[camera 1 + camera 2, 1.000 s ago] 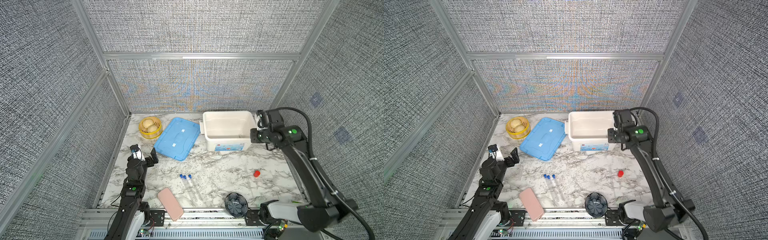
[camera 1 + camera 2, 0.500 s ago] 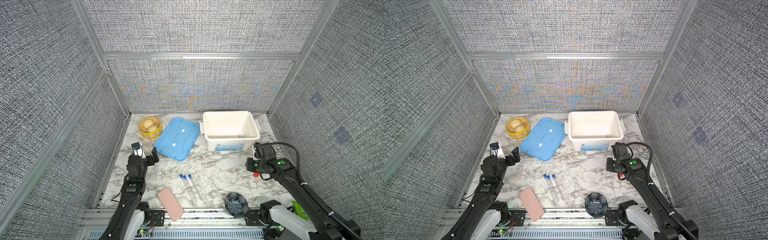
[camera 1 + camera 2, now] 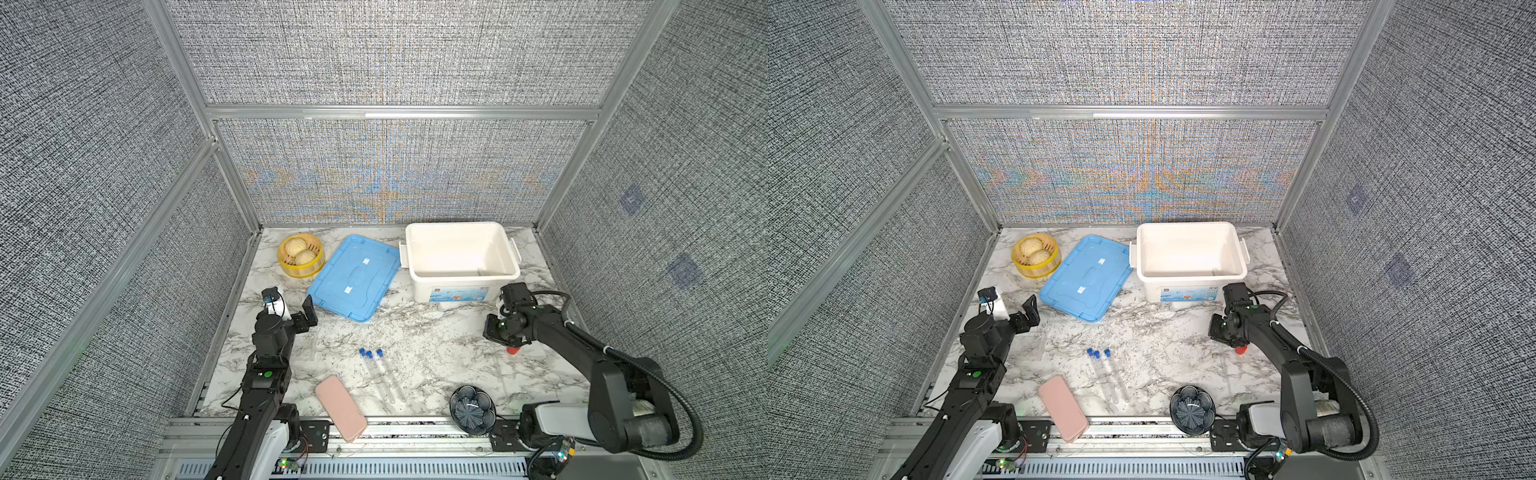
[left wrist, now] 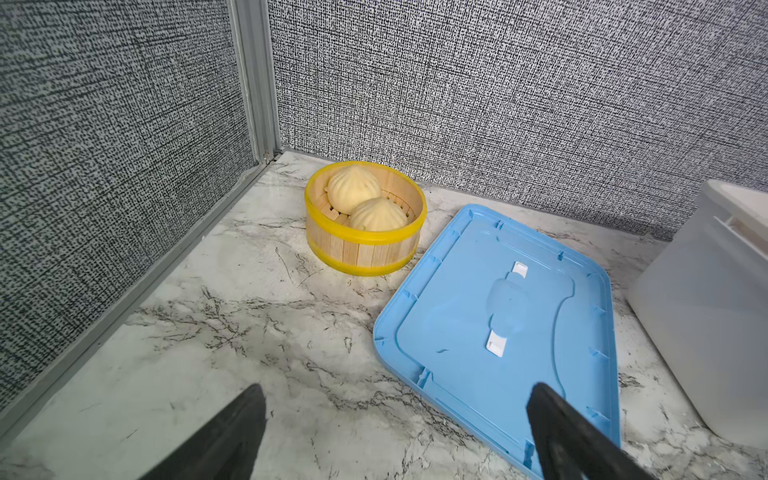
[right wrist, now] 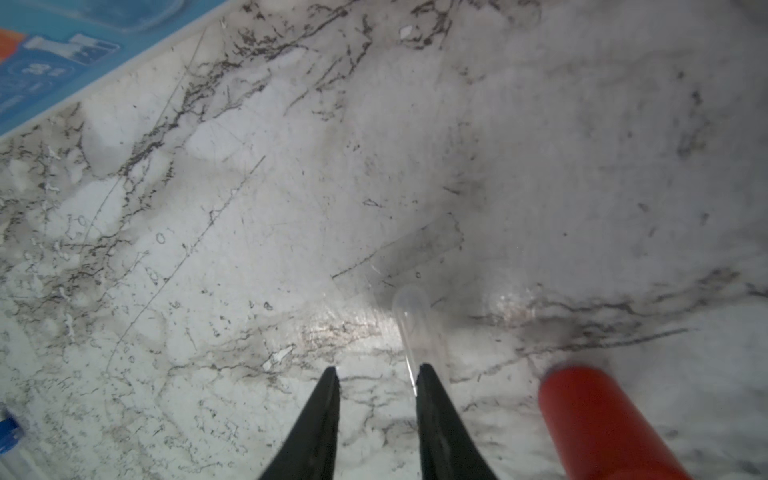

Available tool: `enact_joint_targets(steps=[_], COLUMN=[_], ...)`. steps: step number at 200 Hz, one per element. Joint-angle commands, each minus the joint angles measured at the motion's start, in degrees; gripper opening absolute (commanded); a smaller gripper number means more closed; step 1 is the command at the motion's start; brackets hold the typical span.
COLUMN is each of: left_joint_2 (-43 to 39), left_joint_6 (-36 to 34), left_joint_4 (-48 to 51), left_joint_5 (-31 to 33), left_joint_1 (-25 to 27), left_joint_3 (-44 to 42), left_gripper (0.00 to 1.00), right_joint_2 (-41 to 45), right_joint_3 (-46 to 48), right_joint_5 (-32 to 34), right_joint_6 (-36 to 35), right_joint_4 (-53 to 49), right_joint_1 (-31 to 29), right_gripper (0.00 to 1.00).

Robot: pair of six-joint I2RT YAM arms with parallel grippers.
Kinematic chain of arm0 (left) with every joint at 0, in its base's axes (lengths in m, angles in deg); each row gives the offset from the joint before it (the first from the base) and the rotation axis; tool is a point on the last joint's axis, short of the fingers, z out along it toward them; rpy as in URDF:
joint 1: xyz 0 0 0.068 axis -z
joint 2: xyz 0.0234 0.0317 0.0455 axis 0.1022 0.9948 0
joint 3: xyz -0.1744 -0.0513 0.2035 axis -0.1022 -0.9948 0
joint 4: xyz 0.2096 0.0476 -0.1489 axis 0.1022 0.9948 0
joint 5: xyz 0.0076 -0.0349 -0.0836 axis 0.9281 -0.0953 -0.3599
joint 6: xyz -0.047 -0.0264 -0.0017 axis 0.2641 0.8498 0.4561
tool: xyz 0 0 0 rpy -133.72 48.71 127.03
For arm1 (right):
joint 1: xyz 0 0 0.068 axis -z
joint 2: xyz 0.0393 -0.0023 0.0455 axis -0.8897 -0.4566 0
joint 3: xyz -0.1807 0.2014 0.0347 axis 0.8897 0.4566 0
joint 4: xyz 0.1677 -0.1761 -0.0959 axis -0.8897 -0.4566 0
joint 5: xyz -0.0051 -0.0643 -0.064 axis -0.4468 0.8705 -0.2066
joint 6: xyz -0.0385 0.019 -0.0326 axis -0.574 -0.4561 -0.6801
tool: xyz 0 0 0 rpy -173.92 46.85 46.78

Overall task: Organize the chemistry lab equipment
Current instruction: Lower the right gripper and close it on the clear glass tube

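Three clear tubes with blue caps (image 3: 378,370) lie side by side on the marble table, front centre in both top views. A faint clear plastic rack (image 3: 1030,345) sits just in front of my left gripper (image 3: 295,311), which is open wide and empty near the blue lid. My right gripper (image 3: 496,332) hangs low over the table on the right. In the right wrist view its jaws (image 5: 377,369) stand a little apart with the end of a thin clear tube between them. The tube (image 5: 411,307) lies against one finger, and a red-capped piece (image 5: 598,419) lies beside it.
An open white bin (image 3: 457,226) stands at the back right, with its blue lid (image 3: 353,278) flat to its left. A yellow steamer basket with buns (image 3: 301,255) is at the back left. A pink case (image 3: 340,409) and a dark patterned bowl (image 3: 472,409) sit at the front edge.
My right arm came down from over the white bin to the table beside the red-capped piece, and its jaws narrowed. The left arm barely moved.
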Motion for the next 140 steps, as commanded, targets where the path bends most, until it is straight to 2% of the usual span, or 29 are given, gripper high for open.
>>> enact_joint_targets(steps=[1,41,70,105,140], left_joint_2=[-0.48,-0.79,0.0,0.02,-0.14], left_joint_6=[0.54,0.38,0.4,0.33,0.32], left_joint_4=[-0.75,-0.69,-0.73,-0.68,-0.73], left_joint_5=[-0.11,-0.9,-0.63,-0.77,-0.9], left_joint_1=[0.06,-0.01,0.06,-0.02,-0.01], left_joint_3=[-0.19,-0.25,0.09,0.11,-0.01], left_gripper=[0.99,0.99,0.99,0.99,0.99], right_joint_2=[-1.81,-1.97,-0.76,-4.57,-6.37], right_joint_3=[-0.78,-1.13,-0.69,-0.68,-0.79], right_joint_5=[0.62,6.97,7.86,5.32,6.48], right_joint_6=[1.13,4.18,4.57,5.55,5.71], right_joint_4=[1.21,-0.11,-0.53,0.5,1.29], right_joint_1=[0.25,0.23,0.26,-0.04,-0.69], right_gripper=[0.3,0.3,0.3,0.3,0.31])
